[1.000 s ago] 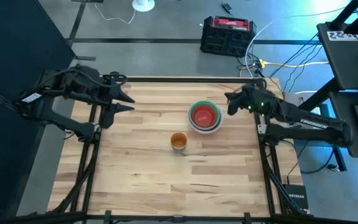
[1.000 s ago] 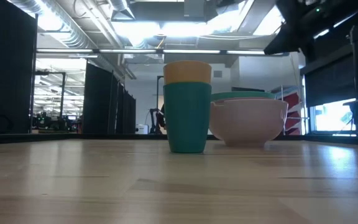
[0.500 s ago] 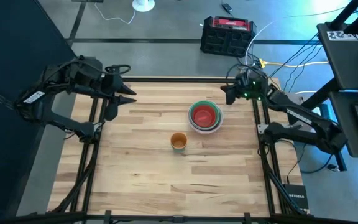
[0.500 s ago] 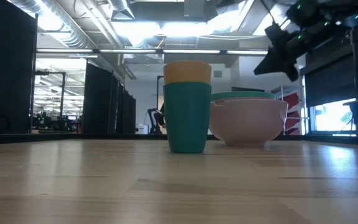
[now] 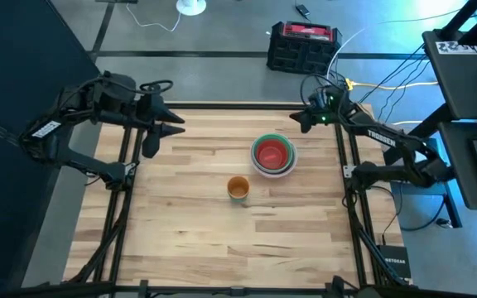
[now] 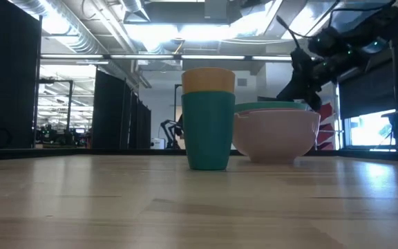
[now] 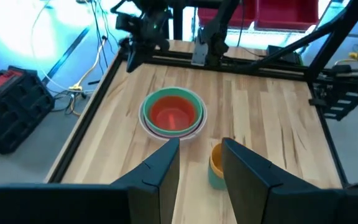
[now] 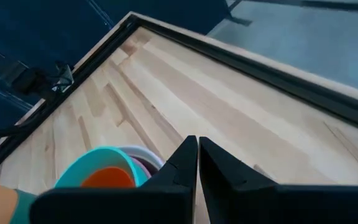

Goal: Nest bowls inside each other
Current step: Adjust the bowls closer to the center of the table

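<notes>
Bowls [image 5: 273,155] sit nested in one stack mid-surface [image 5: 222,240], nesting seemingly finished; left end effector [image 5: 171,130], fingers spread, and right end effector [image 5: 298,122], fingers pressed together, hang empty near the far corners.

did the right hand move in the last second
Yes. In the high view the right hand has pulled back from beside the bowls toward the table's far right corner, fingers shut, holding nothing.

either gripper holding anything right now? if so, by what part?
Nothing is held. Left gripper is open and empty; right gripper is shut on nothing. The nested bowls sit untouched on the table.
</notes>
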Action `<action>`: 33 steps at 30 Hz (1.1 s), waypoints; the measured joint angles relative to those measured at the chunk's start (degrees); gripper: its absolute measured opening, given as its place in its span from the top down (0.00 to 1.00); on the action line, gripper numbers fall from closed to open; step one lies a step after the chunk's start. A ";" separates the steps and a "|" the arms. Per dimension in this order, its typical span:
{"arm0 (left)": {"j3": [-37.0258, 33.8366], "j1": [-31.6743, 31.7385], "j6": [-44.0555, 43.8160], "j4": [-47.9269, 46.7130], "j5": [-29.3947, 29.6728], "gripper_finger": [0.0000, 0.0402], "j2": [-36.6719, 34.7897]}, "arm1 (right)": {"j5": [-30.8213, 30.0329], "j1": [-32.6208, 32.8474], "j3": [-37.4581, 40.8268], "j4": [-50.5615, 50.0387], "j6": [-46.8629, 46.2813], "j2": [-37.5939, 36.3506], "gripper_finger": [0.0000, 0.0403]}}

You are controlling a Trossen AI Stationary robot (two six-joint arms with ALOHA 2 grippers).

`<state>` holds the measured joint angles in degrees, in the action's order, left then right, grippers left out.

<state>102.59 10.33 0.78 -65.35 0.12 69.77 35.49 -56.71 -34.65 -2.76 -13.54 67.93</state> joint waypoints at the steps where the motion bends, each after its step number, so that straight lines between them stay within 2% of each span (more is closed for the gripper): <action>1: 0.00 0.08 -0.03 0.25 0.01 0.75 0.10 | 0.65 -0.37 0.00 0.06 0.07 0.73 1.00; 8: 0.00 0.64 -0.28 1.93 0.09 0.75 0.86 | 5.05 -2.95 0.00 0.41 0.51 5.77 1.00; 20: 0.00 0.60 0.65 2.06 0.09 0.75 3.06 | 0.32 -2.81 -0.04 -11.56 6.48 6.74 1.00; 33: 0.00 0.59 0.31 3.22 0.09 0.75 3.17 | -0.61 4.64 -0.08 -12.54 7.66 10.07 1.00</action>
<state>102.59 10.92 1.09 -62.13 0.21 72.94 34.88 -52.08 -34.73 -15.31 -5.88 78.00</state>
